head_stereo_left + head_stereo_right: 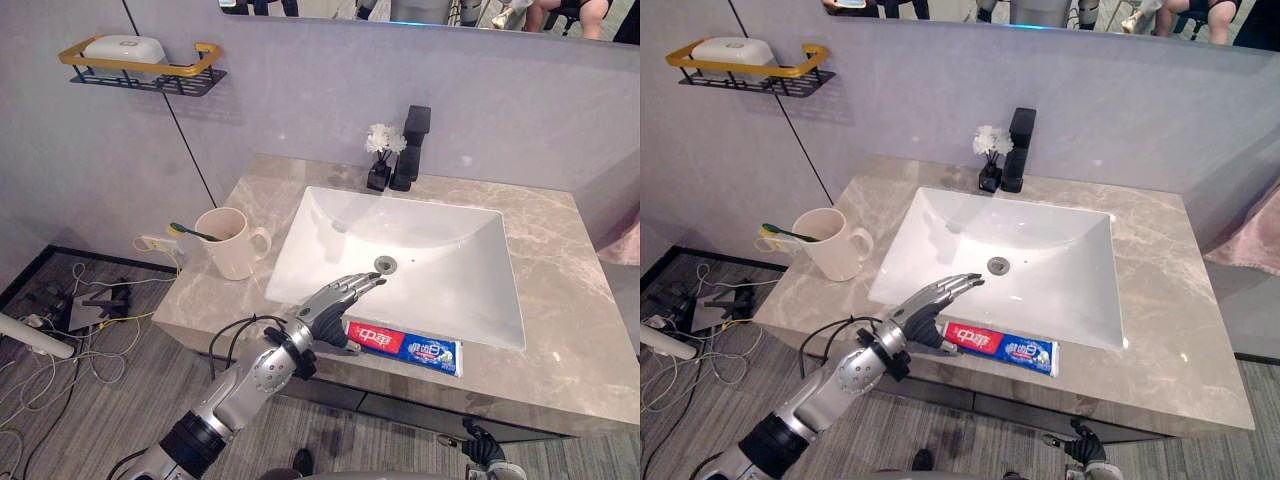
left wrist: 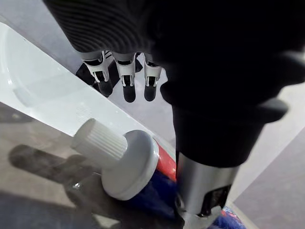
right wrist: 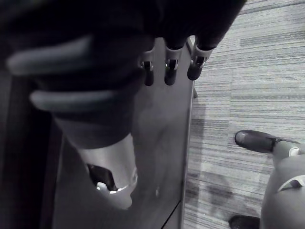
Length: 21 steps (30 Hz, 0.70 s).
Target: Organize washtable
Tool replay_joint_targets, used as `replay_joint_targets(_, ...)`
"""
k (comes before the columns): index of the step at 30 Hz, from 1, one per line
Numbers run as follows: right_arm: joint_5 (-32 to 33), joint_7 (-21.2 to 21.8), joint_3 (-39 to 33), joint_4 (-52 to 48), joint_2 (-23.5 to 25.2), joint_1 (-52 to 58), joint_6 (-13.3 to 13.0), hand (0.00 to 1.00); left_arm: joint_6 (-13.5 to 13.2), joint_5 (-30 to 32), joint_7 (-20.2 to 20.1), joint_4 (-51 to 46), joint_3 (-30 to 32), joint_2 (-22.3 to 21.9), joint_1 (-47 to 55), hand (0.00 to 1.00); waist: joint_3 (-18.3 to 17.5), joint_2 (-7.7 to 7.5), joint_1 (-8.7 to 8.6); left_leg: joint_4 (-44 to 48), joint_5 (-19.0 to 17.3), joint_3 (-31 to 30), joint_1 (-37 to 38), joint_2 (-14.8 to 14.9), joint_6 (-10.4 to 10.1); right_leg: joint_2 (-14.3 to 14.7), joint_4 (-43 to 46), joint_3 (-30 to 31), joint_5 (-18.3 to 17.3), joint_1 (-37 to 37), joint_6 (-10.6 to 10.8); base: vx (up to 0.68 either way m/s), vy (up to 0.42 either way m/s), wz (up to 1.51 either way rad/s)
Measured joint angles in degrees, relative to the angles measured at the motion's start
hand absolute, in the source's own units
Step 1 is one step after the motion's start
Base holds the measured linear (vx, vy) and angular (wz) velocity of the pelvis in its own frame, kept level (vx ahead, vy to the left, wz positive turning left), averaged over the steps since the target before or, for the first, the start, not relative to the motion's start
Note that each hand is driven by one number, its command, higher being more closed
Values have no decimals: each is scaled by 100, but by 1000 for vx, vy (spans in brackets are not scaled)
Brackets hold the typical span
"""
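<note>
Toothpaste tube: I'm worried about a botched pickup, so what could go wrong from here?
1. The toothpaste tube lies on the narrow counter strip between the sink and the front edge; a nudge could send it into the basin or off the front.
2. The left hand, open, is over the cap end, fingers reaching past it; closing there may catch just the cap and let the tube slip.

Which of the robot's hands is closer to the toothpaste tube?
Left. The left hand is right over the capped end of the toothpaste tube at the front edge of the counter; the right hand hangs low, below the counter.
</note>
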Motion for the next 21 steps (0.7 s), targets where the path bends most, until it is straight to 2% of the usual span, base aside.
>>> replay_joint_targets(2, -1, 0, -1, -47, 4, -8, 1, 0, 0, 23, -1, 86, -8, -64, -87, 0, 7, 8, -19, -13, 0, 31, 14, 0, 0, -1, -21, 26, 12, 4, 3, 0, 11, -8)
replay_joint_targets(3, -2, 0, -1, -62, 4, -8, 1, 0, 0, 32, 1, 104, -6, -77, -102, 100, 11, 12, -32, -15, 0, 36, 18, 0, 0, -2, -21, 31, 12, 4, 3, 7, 10, -4)
replay_joint_targets(14, 0, -2, -14, -106, 1, -63, 1, 0, 60, 218, 14, 522, -21, -198, -280, 100, 135, 43, -56, -33, -2, 95, 70, 15, -2, 1, -22, 87, 12, 20, 4, -1, 2, -2)
replay_joint_targets(21, 146, -5, -92, -110, 3, -124, 0, 0, 132, 173, 38, 524, 37, -266, -363, 100, 159, 108, -140, -147, -4, 227, 157, 49, -3, 18, -30, 207, 11, -4, 6, -1, 2, -10)
